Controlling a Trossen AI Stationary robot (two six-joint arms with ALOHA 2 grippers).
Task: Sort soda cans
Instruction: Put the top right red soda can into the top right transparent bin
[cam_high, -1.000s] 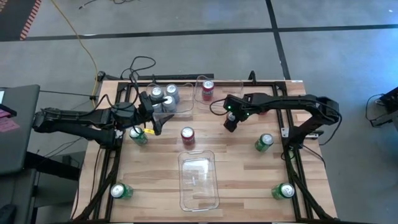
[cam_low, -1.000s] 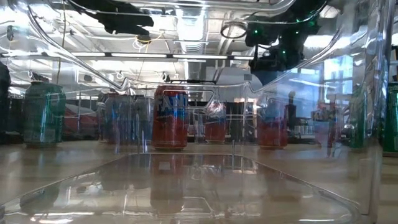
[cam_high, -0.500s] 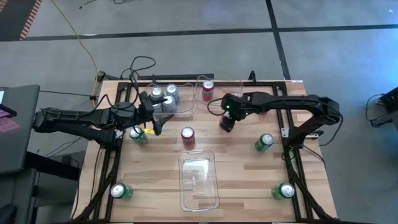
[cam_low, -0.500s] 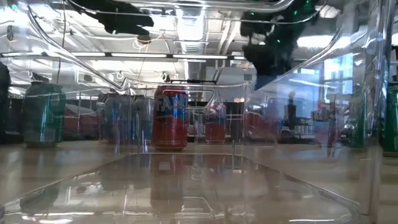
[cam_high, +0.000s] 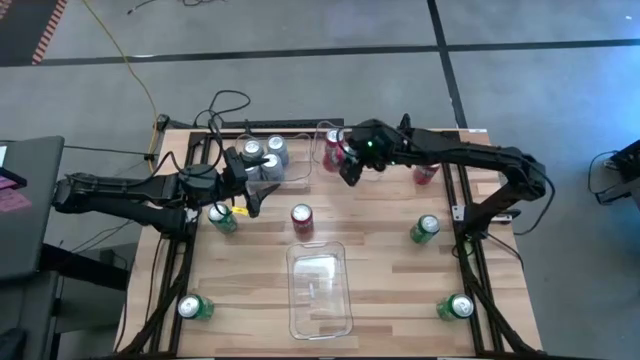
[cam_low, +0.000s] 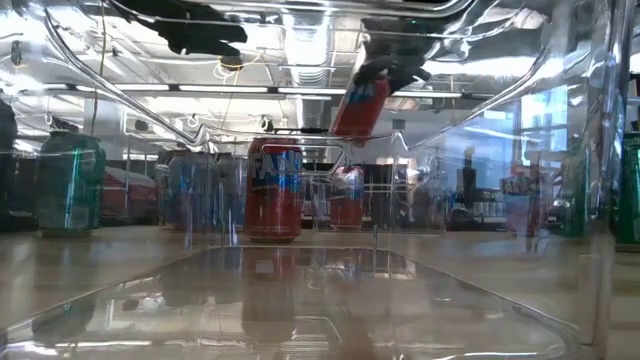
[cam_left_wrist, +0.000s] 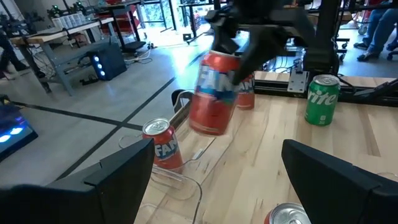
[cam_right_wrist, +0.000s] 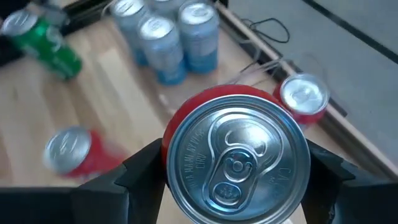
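My right gripper is shut on a red soda can and hangs in the air beside the far-centre clear bin, where another red can stands. The left wrist view shows the held can above the table. My left gripper is open and waits beside the silver-grey cans in the far-left bin. A third red can stands on its base mid-table. Green cans stand around the table. My right gripper pinches the red can by its upper side wall, just below the silver top, one finger on each side. The fingers come from above, pointing down. The can is lifted clear of the table and hangs tilted.
A long clear bin lies at the table's near centre, right in front of the low camera. A fourth green can stands at the near-left corner. A red can stands partly under the right arm. Black rails frame the table.
My right gripper has moved from mid-table toward the far edge and to the left, up to the far-centre bin. The red can it holds has risen clear of the table and now hangs tilted.
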